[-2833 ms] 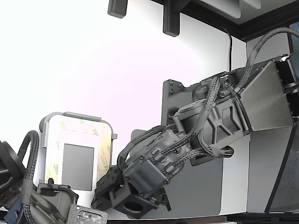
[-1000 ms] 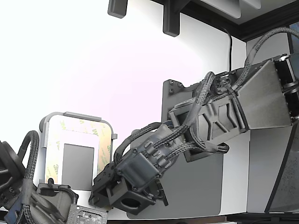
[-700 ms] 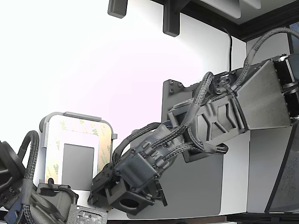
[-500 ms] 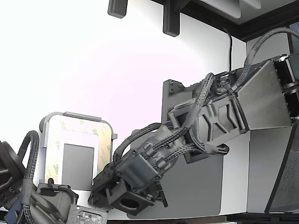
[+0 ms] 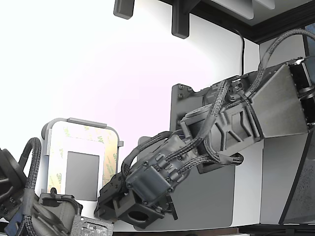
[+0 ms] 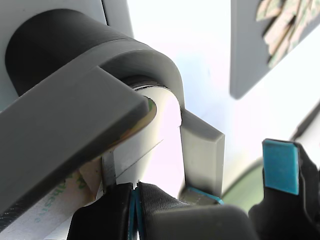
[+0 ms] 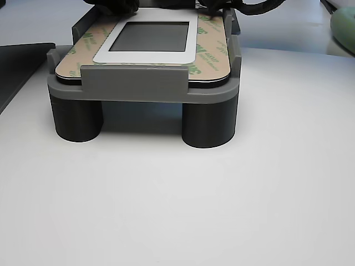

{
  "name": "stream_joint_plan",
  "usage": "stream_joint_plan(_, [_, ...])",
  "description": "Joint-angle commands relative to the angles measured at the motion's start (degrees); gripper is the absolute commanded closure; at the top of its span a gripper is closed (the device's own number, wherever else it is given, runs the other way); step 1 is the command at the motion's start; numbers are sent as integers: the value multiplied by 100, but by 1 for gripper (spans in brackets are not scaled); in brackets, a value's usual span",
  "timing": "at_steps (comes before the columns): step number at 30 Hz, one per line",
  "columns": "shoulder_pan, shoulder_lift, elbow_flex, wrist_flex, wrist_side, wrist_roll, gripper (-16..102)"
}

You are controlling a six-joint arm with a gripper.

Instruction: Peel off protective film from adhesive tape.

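The adhesive tape [image 5: 109, 162] frames a grey square [image 5: 82, 175] on a light grey raised tray [image 5: 78, 121] at the exterior view's lower left. Its cream, green-printed protective film [image 5: 59, 157] lies flat on the strips. My gripper [image 5: 112, 186] sits at the frame's near right corner. In the wrist view, the gripper [image 6: 134, 196] has its black fingers pressed together, and a pale film edge [image 6: 150, 152] runs down into their seam. Printed film [image 6: 50, 202] shows beside them. In the other view, the gripper [image 7: 213, 6] touches the tape [image 7: 211, 52] at the tray's [image 7: 133, 83] far corner.
A second arm [image 5: 39, 211] crowds the exterior view's lower left, just below the tray. A dark grey mat [image 5: 206, 196] lies under my arm; in the wrist view, cream film strips [image 6: 280, 25] lie on it. A blue-padded finger [image 6: 280, 165] stands nearby.
My arm pushed down and left toward the frame's corner, then drew back slightly to the right. The tray and the second arm have stayed still.
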Motion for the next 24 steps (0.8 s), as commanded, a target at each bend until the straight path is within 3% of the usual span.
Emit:
stream_joint_plan(1, [-18, 123, -105, 18, -18, 9, 93])
stream_joint_plan(24, [-360, 193, -501, 554, -149, -158, 88])
